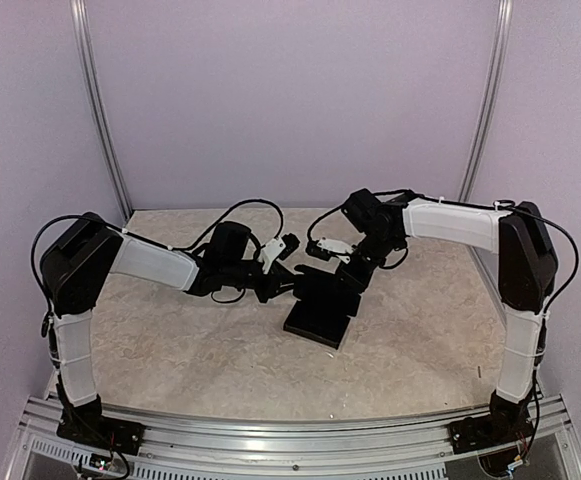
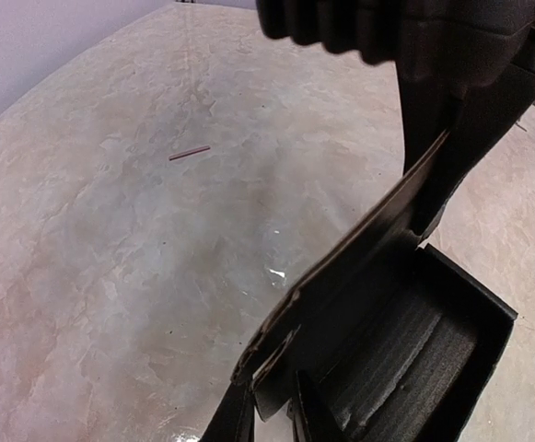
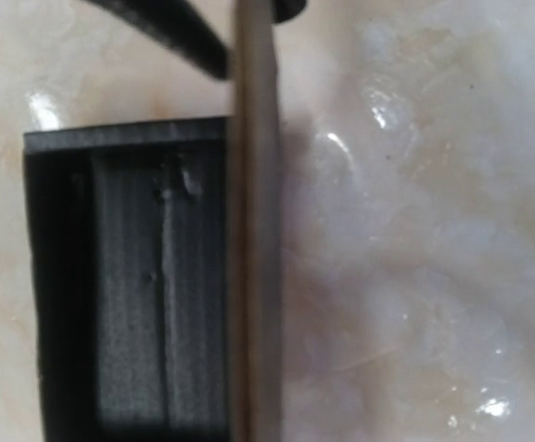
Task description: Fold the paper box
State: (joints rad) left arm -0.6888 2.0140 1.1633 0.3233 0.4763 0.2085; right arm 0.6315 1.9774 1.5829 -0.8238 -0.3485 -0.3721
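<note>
Paper box [image 1: 322,312] mid-table [image 1: 170,340], hollow side up, one flap [image 2: 377,230] raised. Right claw [image 1: 342,262] clamped on flap. Left claw [image 1: 286,262] beside flap; almost closed.

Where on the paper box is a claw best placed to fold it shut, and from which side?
Probably the raised flap of the paper box, near its top edge, from above. It stands up from the wall of the open tray as a thin sheet, easy to pinch across, whereas the tray sits flat on the table.
</note>
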